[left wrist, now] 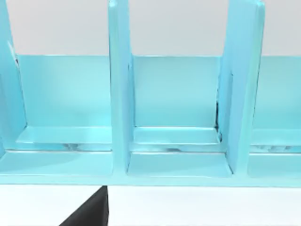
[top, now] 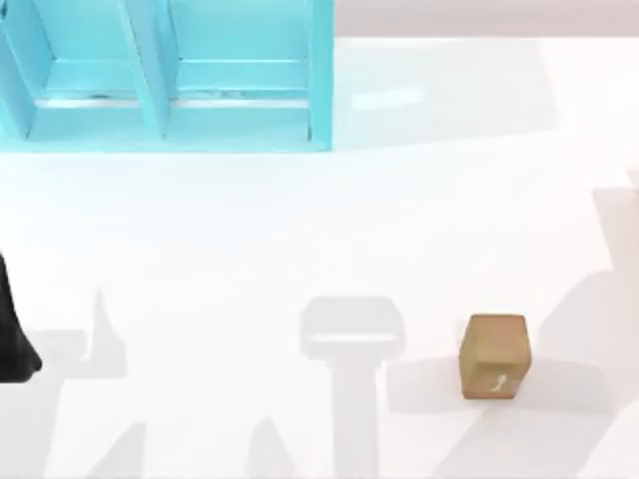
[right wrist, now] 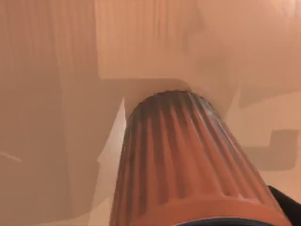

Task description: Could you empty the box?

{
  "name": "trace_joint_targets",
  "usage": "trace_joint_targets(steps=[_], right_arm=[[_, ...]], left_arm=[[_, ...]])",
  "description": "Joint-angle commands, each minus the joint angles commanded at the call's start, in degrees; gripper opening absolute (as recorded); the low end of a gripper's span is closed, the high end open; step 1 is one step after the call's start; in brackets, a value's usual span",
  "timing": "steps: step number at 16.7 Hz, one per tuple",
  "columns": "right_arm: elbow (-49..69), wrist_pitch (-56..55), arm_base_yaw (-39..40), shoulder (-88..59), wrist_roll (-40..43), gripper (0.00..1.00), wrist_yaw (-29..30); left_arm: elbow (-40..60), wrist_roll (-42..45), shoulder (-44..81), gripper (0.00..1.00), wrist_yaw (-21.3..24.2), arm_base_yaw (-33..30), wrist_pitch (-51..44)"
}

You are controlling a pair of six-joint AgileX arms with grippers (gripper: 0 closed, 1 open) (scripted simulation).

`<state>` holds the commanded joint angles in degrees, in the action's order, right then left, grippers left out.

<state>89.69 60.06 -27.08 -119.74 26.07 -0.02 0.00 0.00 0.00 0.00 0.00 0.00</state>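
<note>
A small brown box with a white mark on its near face stands on the white table, front right of centre. In the right wrist view a ribbed brown cylinder looms very close to the camera, and a black piece of my right gripper shows beside its lower rim. Whether that gripper holds the cylinder I cannot tell. My left arm is a dark shape at the table's far left edge. A black part of my left gripper points toward the cyan rack.
A cyan rack with upright dividers and open compartments stands at the back left. White table lies between the rack and the box, crossed by arm shadows.
</note>
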Motion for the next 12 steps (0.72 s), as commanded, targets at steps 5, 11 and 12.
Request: trace_joint_targets(steps=[5,11,12], right_arm=[[0.0,0.0,0.0,0.0,0.0,0.0,0.0],[1.4,1.8,0.1,0.8,-0.2,0.0,-0.2],[2.6,3.2,0.3,1.2,-0.3,0.0,-0.3]], left_arm=[[0.0,0.0,0.0,1.0,0.0,0.0,0.0],[0.0,0.0,0.0,1.0,0.0,0.0,0.0],[0.0,0.0,0.0,1.0,0.0,0.0,0.0]])
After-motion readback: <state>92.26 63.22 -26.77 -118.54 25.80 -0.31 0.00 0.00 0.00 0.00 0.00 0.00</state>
